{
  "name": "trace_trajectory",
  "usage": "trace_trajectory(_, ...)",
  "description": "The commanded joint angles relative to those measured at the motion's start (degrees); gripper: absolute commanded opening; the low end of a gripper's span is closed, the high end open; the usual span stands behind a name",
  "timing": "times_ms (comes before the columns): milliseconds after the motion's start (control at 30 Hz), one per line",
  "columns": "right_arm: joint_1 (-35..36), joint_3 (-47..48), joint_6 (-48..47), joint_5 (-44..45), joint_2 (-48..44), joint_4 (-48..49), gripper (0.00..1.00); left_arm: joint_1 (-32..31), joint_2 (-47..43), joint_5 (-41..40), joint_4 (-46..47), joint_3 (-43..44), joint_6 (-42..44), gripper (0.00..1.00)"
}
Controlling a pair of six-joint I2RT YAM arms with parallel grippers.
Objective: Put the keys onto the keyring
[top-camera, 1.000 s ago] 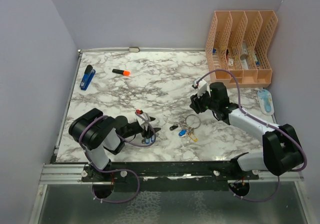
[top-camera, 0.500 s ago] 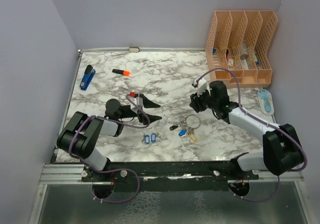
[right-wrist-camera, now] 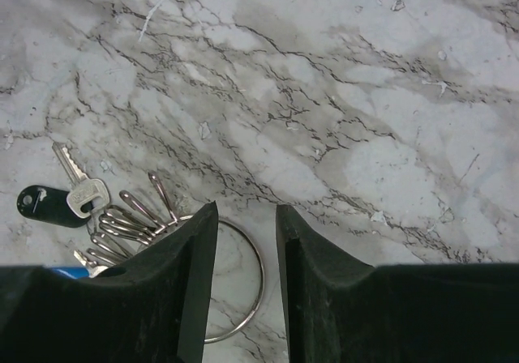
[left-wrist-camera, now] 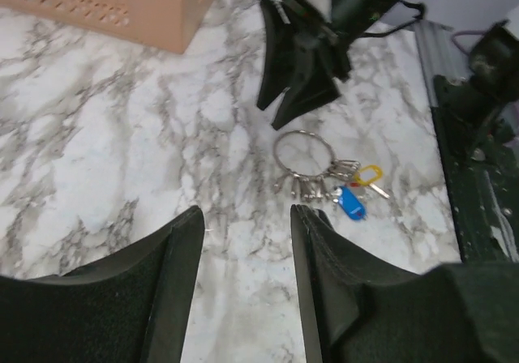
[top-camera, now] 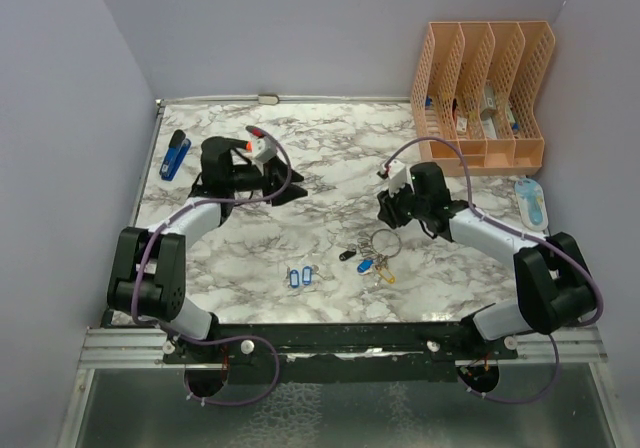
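The two blue-tagged keys (top-camera: 300,276) lie side by side on the marble table (top-camera: 330,148) near its front edge, long axes running front to back; the keyring (top-camera: 386,241) lies flat to their right, its bunch of metal keys and tags (top-camera: 370,262) fanned toward the near edge; the left gripper (top-camera: 298,188) is held far back, pointing right, jaws parted and empty, well apart from the keys; the right gripper (top-camera: 385,211) hangs just beyond the ring, tilted down at it, jaws narrowly apart, holding nothing.

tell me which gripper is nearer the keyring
The right gripper: the keyring lies right by it, while the left gripper sits far off to the left.
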Motion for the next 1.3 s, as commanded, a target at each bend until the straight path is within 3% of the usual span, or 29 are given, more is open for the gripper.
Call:
trace_trajectory(0,1.51,1.71,-0.57,-3.21,-0.01,-1.1,0.35,-4.13,-1.84,-18.13,-51.39,9.29,34.59,0.5)
trace_trajectory(167,4.28,0.26,-2.0,-3.96,-0.79,0.44,0.35,-5.01,-4.55,-18.93,-55.31,6.1,40.04,0.51)
trace_trajectory(367,6.22,1.18,-3.7,-1.64,2.38,-1.08,0.29,-13.44,-5.36,-26.41,-62.85,4.7,57.42,0.52)
trace_trajectory(567,7.32,1.02,-4.26,-0.48,3.7,-0.55,0.28,-14.16,-4.94,-23.07,-67.67,5.47,66.7,0.53)
trace_trajectory(967,8.69,2.71,-4.99,0.84,8.48,-1.31,0.26,-15.07,-4.0,-16.08,-61.8,0.76,66.8,0.54)
trace_trajectory(1267,9.1,2.94,-5.31,1.21,10.13,-1.16,0.21,-17.77,-2.58,-16.86,-59.45,1.32,64.82,0.54)
